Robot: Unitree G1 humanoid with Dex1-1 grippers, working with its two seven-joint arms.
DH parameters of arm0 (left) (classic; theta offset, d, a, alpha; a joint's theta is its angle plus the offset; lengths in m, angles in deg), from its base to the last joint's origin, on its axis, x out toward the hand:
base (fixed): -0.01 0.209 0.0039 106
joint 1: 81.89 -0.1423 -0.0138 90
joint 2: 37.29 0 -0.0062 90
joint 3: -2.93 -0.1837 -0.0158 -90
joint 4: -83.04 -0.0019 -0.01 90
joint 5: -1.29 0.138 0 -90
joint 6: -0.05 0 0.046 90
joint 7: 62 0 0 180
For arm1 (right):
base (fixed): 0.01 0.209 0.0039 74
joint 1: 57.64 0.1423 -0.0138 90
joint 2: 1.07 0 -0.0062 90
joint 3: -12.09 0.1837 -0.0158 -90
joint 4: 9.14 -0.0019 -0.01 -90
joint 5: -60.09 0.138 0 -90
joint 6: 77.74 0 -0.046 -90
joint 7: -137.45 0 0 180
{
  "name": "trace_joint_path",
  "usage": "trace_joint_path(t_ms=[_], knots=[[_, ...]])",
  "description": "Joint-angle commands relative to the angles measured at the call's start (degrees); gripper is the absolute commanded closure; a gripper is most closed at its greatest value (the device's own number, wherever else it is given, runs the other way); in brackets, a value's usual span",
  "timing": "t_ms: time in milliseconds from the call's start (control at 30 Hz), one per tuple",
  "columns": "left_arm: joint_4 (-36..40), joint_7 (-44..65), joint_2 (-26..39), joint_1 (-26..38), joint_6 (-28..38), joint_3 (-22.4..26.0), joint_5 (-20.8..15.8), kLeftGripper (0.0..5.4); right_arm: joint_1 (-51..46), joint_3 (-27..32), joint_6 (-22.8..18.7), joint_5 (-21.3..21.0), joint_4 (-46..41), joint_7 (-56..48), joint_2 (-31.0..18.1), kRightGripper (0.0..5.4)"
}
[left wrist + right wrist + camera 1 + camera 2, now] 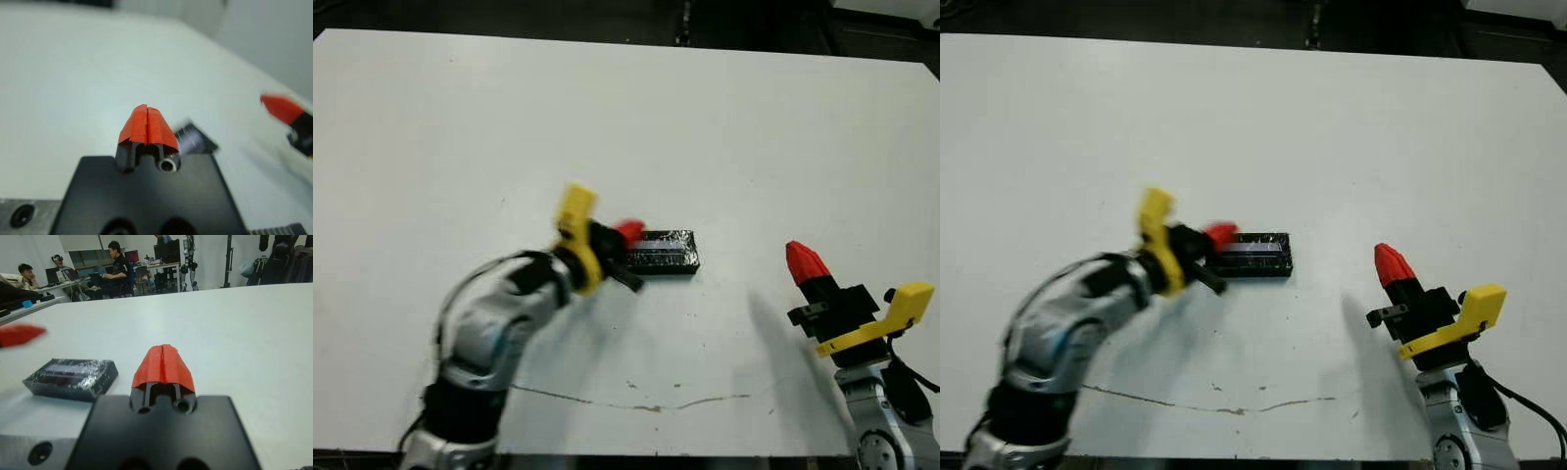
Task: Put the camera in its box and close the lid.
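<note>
Low over the white table (724,117), the left arm reaches forward from about seven o'clock, its silver forearm bent and its yellow-bracketed wrist turned so that the left gripper (628,232) points toward three o'clock. Its red-tipped fingers are pressed together with nothing between them, and the tips sit just beside the nine o'clock end of the flat black rectangular lid with the crinkly, silvery-reflective top (663,252); whether they touch it cannot be told. That lid lies near the table's middle, flat and square over what is beneath it, so the closed package reads as one dark slab.

The right arm stands near five o'clock, well apart from the lid, with the right gripper (806,261) tilted up toward eleven o'clock, its fingers clenched on nothing.

From the right wrist, the slab's side wall (73,387) shows, and people sit at desks beyond the table. From the left wrist, only a blurred corner of the lid appears past the closed fingertips (147,125), with the other gripper's red tip farther off.
</note>
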Motion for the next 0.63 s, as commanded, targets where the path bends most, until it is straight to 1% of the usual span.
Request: trace_joint_path(t_ms=[33,133,167,333,400,500,633], knots=[[1.41,1.12,1.88,-4.43,11.97,2.01,2.91,5.39,0.94,0.38,0.08,-0.22,-0.75,1.07,-0.15,5.40],[0.29,0.78,2.01,-7.26,24.00,4.02,5.68,5.39,2.28,0.89,1.20,-0.03,-0.66,1.45,0.18,5.40],[-0.18,0.33,1.89,-7.97,26.88,4.41,6.52,5.39,2.56,1.04,1.30,0.00,-0.71,1.67,0.27,5.40],[-2.94,-2.85,0.85,-12.44,37.82,6.27,10.32,5.39,3.26,1.45,-0.75,0.68,-2.29,4.80,0.85,5.40],[-4.82,-4.32,0.08,-14.15,41.60,6.47,11.69,5.39,3.40,1.27,-0.44,0.53,-2.02,4.87,0.84,5.40],[-6.98,-6.23,-0.88,-16.10,45.25,6.46,12.75,5.39,3.53,0.96,-0.02,0.39,-1.55,4.70,0.96,5.40],[-9.94,-8.13,-2.80,-17.66,49.40,6.49,12.63,5.39,3.50,0.51,-0.17,0.54,-1.34,4.57,1.20,5.40]])
